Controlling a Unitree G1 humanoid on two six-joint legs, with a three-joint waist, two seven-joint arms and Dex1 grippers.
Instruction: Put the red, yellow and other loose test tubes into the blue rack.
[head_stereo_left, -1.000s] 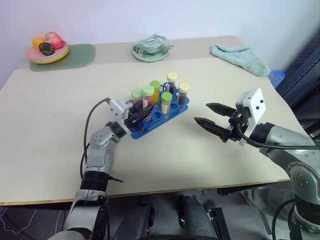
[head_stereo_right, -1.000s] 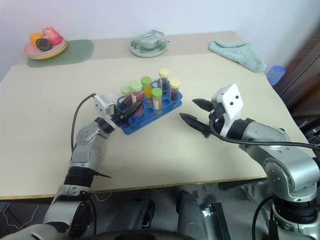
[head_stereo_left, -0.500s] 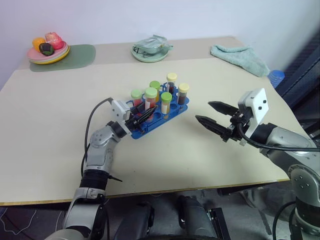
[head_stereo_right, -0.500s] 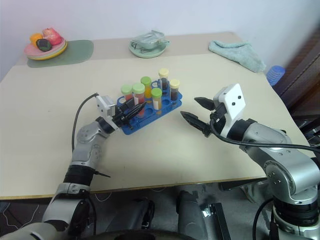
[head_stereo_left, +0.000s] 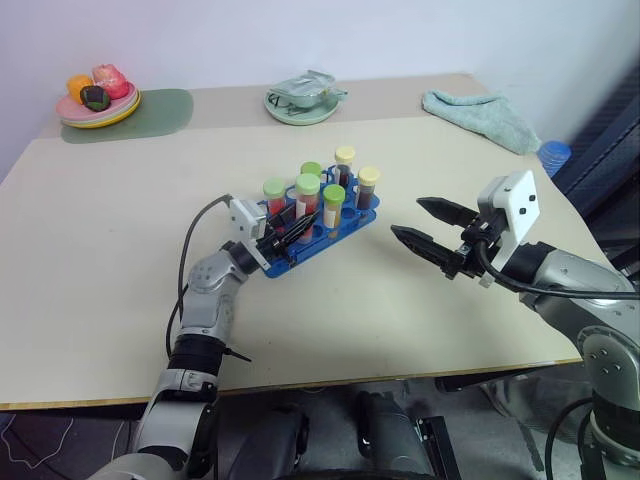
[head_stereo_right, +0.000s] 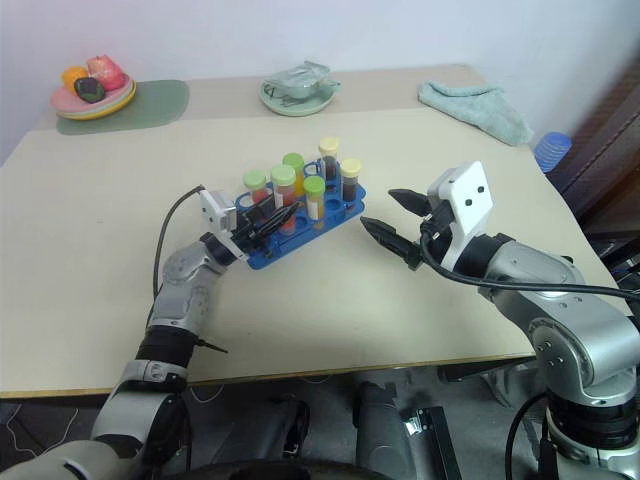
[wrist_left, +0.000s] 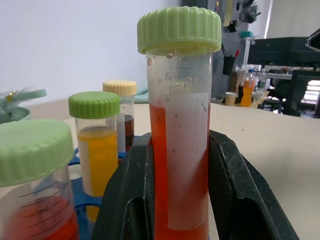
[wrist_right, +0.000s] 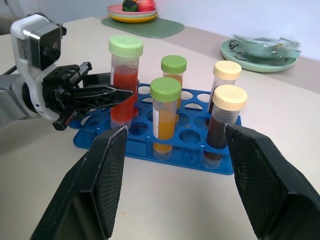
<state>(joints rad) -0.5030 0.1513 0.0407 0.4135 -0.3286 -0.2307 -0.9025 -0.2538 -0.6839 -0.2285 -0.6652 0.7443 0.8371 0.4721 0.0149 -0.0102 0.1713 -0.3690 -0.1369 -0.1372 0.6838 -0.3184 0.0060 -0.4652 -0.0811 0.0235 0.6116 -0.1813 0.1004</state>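
The blue rack (head_stereo_left: 352, 216) lies mid-table with several capped tubes upright in it, some yellow-orange (wrist_right: 164, 112) and some dark brown (wrist_right: 222, 125). My left gripper (head_stereo_left: 296, 222) is shut on a red tube (wrist_left: 181, 165) with a white label and a green cap (head_stereo_left: 307, 183). This tube stands upright at the rack's near-left part, and its lower end looks set in a hole. Another red tube (wrist_left: 35, 210) stands beside it. To the right of the rack my right gripper (head_stereo_left: 406, 218) hovers open and empty, pointing at it.
At the back left a plate of fruit (head_stereo_left: 97, 100) rests on a green mat. A pale green dish (head_stereo_left: 302, 98) is at the back middle. A teal cloth (head_stereo_left: 480, 112) and a blue object (head_stereo_left: 553, 152) lie at the back right, near the table's edge.
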